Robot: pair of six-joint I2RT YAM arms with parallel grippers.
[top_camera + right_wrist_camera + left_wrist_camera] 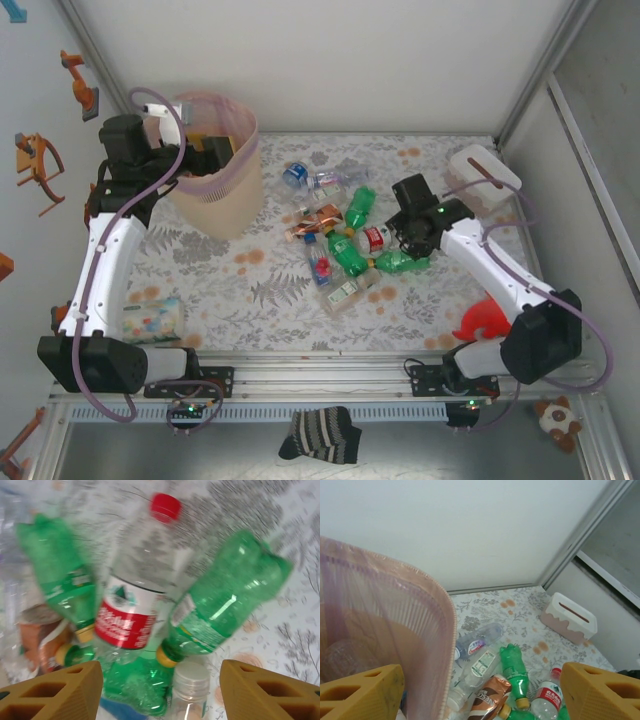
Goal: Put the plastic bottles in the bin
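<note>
We work over a table spread with a pale cloth [250, 300] printed with grey ferns and orange blossoms. White wall panels [330, 60] close the booth at the back and sides, joined by aluminium posts [530, 70].

Our left gripper [480, 695] hangs over the mouth of the bin [427, 610]. Its yellow fingers [362, 692] are spread wide with nothing between them. The bin's pink ribbed rim passes just beneath the gripper, nearer its left finger. To the right of this gripper and lower down, the plastic bottles [340, 240] lie in a loose heap on the cloth, clear and green, apart from the bin.

Our right gripper [160, 690] hovers over the right side of that heap with its fingers [272, 690] standing well apart. Its wrist view is blurred, so we cannot tell whether either finger touches a bottle. Directly below it lies a clear bottle with a red cap [132, 595] and a red-and-white label. A green bottle [230, 600] angles off to one side of it, and another green one [57, 575] to the other.

Beyond the right gripper, toward the back right corner, a white box with a slot [483, 172] sits on the cloth. On the near side of that gripper, near its arm's base, is a red object [482, 320]. On the near side of the left gripper, near its arm's base, lies a printed packet [152, 318]. A striped sock [320, 435] lies in front of the mounting rail [320, 375], and a small plush toy [553, 420] sits at the near right. Orange objects [40, 160] hang on the left wall.
</note>
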